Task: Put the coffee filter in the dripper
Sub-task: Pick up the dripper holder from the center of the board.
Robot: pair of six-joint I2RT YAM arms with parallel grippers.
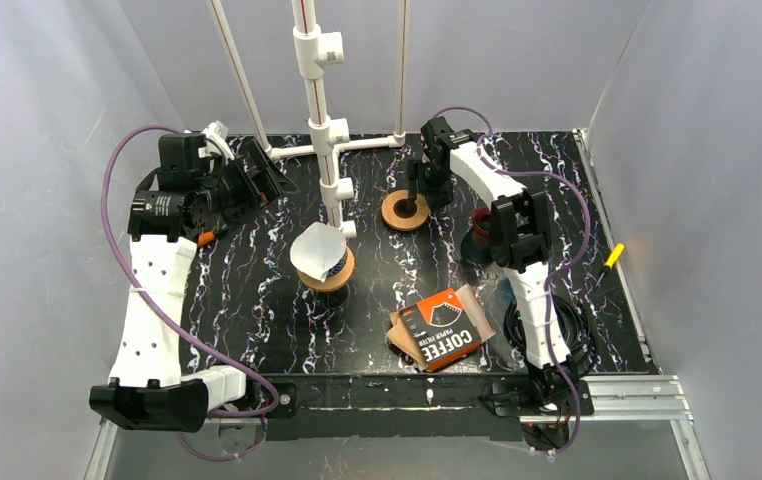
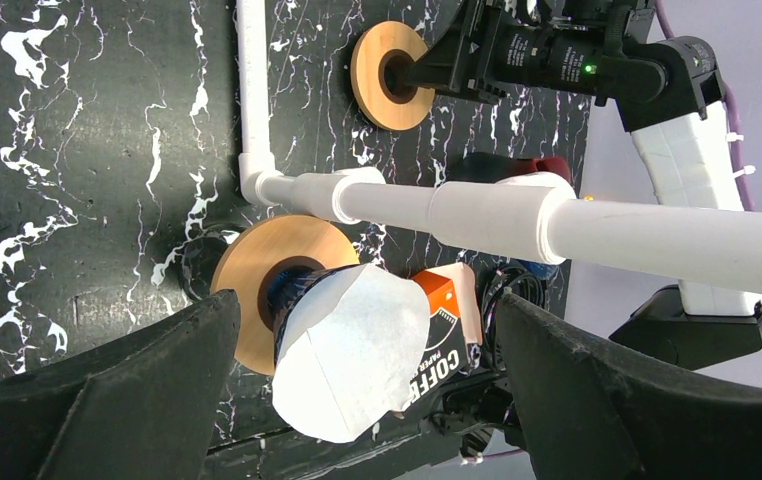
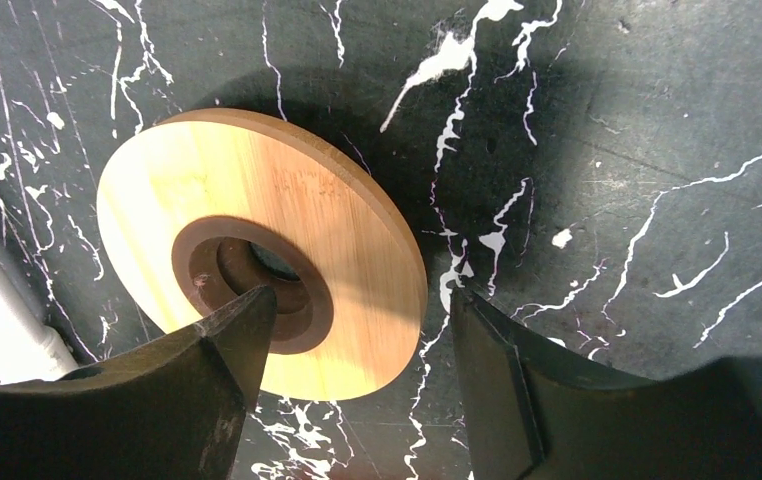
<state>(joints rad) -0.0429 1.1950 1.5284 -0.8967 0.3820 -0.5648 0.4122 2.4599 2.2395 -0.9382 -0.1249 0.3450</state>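
At the far side of the table [image 1: 257, 330], the right wrist view shows the right end effector [image 3: 357, 300] open astride the rim of the wooden disc [image 3: 347, 240]; the left end effector [image 2: 365, 300] is open too.

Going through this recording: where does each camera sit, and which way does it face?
Top: above and behind the bases, looking down on the table; left arm and right arm both show.
Left wrist: on the left arm, looking down and across at the filter in the dripper; left gripper frames the bottom.
Right wrist: looking down on the disc; right gripper straddles its rim.
Shared: all three show the disc.
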